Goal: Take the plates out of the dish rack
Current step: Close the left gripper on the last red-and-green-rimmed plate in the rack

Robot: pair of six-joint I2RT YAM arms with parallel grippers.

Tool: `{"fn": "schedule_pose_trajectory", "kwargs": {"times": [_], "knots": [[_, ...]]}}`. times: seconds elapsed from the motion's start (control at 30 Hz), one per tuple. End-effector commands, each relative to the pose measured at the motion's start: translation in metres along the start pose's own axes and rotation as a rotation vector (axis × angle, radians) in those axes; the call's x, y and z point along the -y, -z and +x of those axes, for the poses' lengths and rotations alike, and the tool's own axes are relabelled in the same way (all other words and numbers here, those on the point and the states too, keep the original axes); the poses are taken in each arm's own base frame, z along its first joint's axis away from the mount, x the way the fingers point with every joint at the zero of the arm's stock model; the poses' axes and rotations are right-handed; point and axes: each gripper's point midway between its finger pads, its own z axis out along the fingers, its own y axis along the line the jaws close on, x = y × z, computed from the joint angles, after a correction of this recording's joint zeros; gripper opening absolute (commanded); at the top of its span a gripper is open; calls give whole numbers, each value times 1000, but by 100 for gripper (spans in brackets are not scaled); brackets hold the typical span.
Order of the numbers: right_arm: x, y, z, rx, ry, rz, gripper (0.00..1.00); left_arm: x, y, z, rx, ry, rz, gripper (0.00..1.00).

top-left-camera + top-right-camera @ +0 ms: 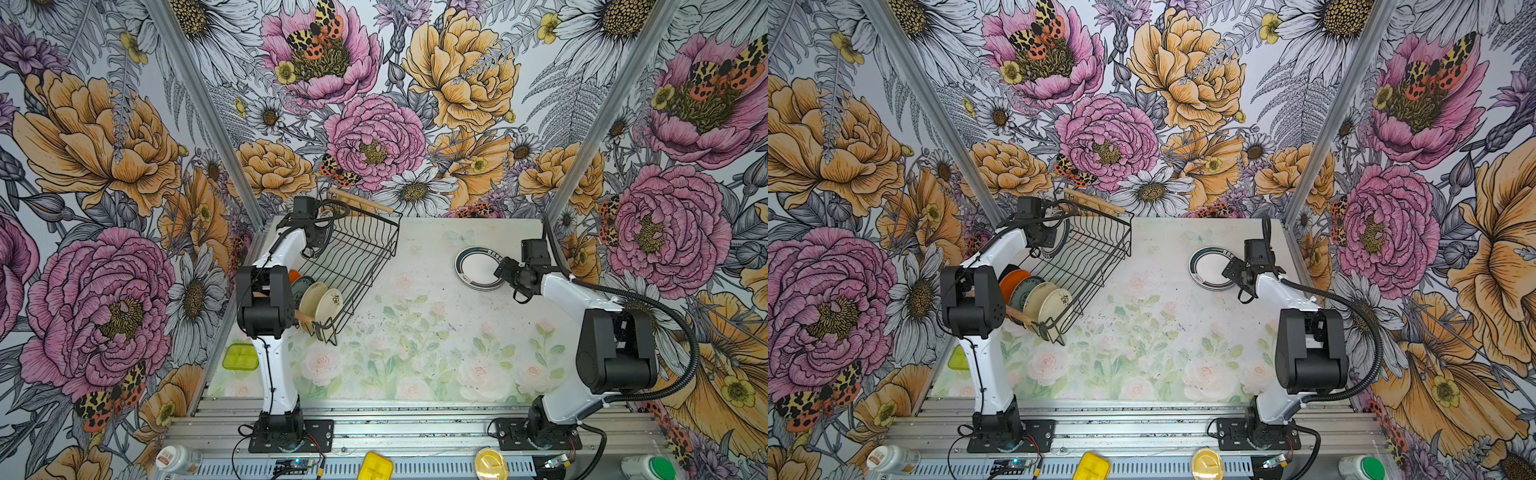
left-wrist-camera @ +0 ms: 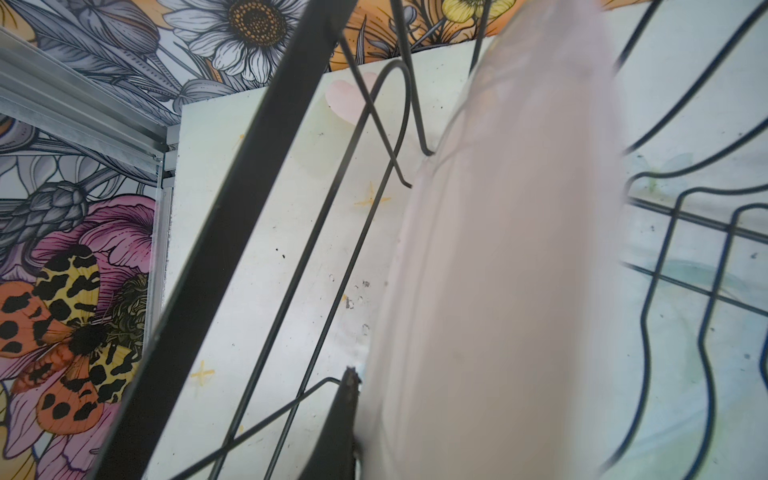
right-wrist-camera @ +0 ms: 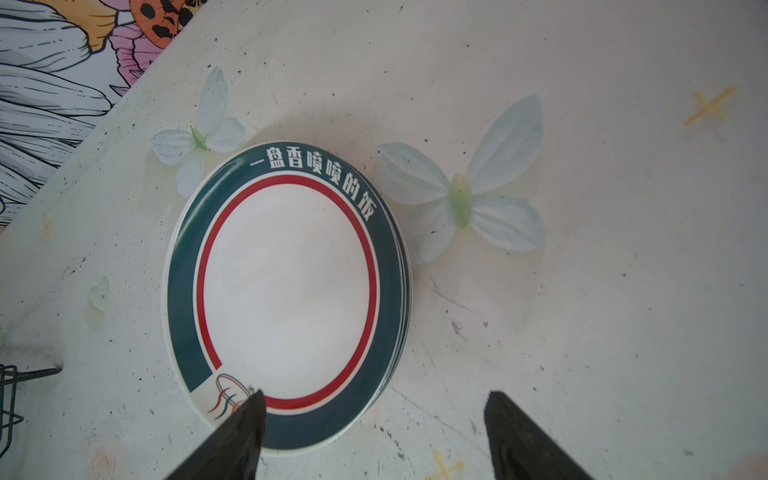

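The black wire dish rack (image 1: 357,253) (image 1: 1090,249) stands at the back left. In its near end are several small plates (image 1: 320,303) (image 1: 1040,297), cream, blue-grey and orange. At the rack's far end my left gripper (image 1: 319,235) (image 1: 1052,232) is shut on a white teal-rimmed plate (image 1: 328,239). In the left wrist view that plate (image 2: 498,270) is a blur, with one finger (image 2: 347,415) pressed on its face and the other hidden behind it. A stack of teal-rimmed plates (image 1: 478,268) (image 1: 1210,268) (image 3: 286,291) lies on the table. My right gripper (image 1: 500,272) (image 1: 1230,270) (image 3: 374,397) hangs open over the stack's right edge.
A green tray (image 1: 240,356) lies at the table's left edge behind the left arm. The rack's wooden handle (image 1: 361,201) almost touches the back wall. On the front rail are a yellow box (image 1: 376,465), a yellow lid (image 1: 490,463) and two bottles.
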Motion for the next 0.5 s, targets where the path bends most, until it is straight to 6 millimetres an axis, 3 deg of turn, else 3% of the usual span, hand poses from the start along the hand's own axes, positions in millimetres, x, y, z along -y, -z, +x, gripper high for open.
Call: {"fn": "schedule_pose_trajectory", "kwargs": {"times": [0.0,0.27,0.47], "knots": [[-6,14,-8,31,8,-32,84,-10,26,-8,38,60,3,6],[-10,18,-8,27,9,-54,84,-9,49,-15,76,76,17,0],[-13,27,-14,55,13,-68,86,-6,83,-31,147,114,67,0]]}}
